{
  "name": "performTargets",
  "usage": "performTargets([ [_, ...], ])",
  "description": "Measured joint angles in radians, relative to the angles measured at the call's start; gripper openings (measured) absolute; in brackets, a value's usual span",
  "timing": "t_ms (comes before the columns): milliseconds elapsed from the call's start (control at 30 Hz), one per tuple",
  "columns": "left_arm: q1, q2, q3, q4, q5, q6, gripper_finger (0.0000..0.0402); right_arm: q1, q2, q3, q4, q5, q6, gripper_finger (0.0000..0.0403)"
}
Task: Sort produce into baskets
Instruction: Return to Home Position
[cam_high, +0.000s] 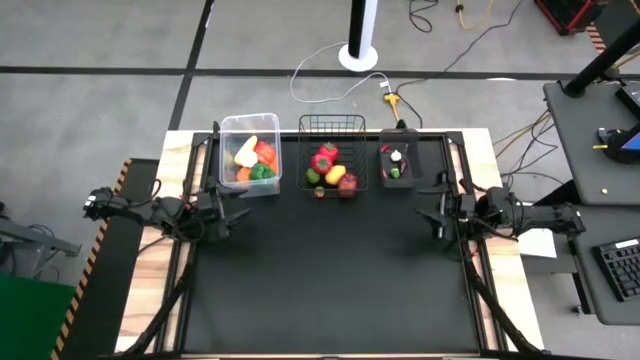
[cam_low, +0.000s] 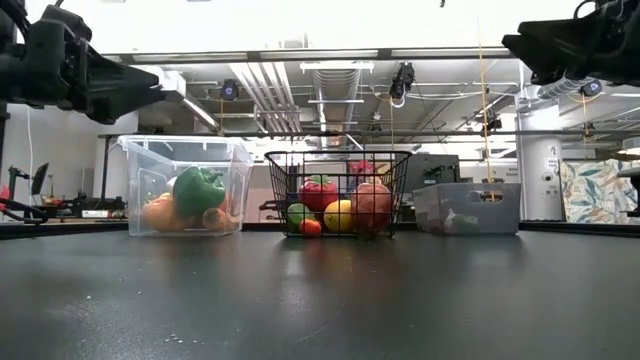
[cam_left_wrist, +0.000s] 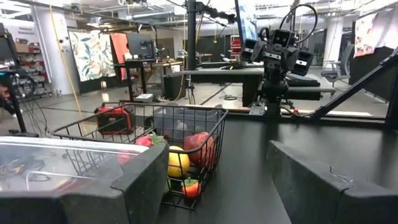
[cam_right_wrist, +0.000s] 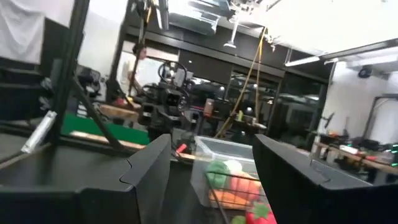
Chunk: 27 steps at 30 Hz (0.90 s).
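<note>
Produce (cam_high: 323, 160) in three baskets (cam_high: 332, 117) on black mat (cam_high: 330, 280), left gripper (cam_high: 238, 213) and right gripper (cam_high: 428, 218) spread apart, probably workshop (cam_low: 330, 85) beyond.

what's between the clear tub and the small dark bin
The black wire basket, holding red, yellow and green produce, stands between the clear tub and the dark bin; the high view shows it.

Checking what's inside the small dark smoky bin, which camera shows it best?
The high view: it looks straight down into the small dark smoky bin, showing white and green pieces. The low view shows only its cloudy side; neither wrist view clearly shows it.
</note>
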Motion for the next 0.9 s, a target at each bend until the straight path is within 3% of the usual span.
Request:
performTargets([
  [133, 0.0, 0.011, 0.001, -0.003, 0.016, 0.004, 0.0256, 0.0, -0.001, 0.0, -0.021, 0.003, -0.021, 0.0219],
  [300, -0.001, 0.079, 0.027, -0.087, 0.14, -0.039, 0.0256, 0.0, 0.006, 0.0, -0.098, 0.002, -0.024, 0.0219],
  [467, -0.001, 0.131, 0.027, -0.089, 0.14, -0.061, 0.0256, 0.0, 0.011, 0.0, -0.115, 0.002, -0.021, 0.0219],
  [633, -0.001, 0.157, 0.027, -0.08, 0.138, -0.195, 0.0256, 0.0, 0.012, 0.0, -0.137, 0.0, 0.144, 0.0219],
  [900, -0.001, 0.175, 0.026, -0.07, 0.138, -0.252, 0.0256, 0.0, 0.012, 0.0, -0.137, 0.001, 0.385, 0.0219],
])
